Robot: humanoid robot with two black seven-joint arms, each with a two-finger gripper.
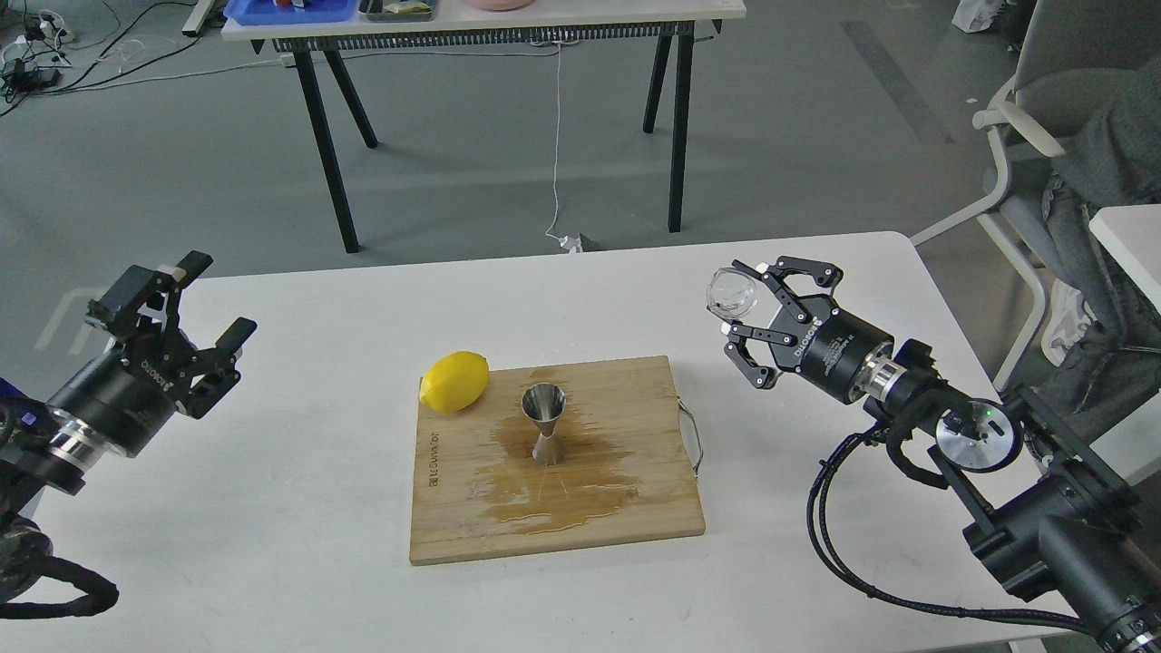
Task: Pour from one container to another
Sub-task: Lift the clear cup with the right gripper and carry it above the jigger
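Glass cup (733, 294) sits gripped in the right gripper (755, 322), apparently tipped sideways, raised well right of the upright jigger (544, 423) on the wet cutting board (553, 508). Left gripper (207, 317) hangs open, empty, farther off.

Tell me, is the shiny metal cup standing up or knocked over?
Standing up. The jigger sits upright on the wooden board, its open mouth facing up, in a wet patch.
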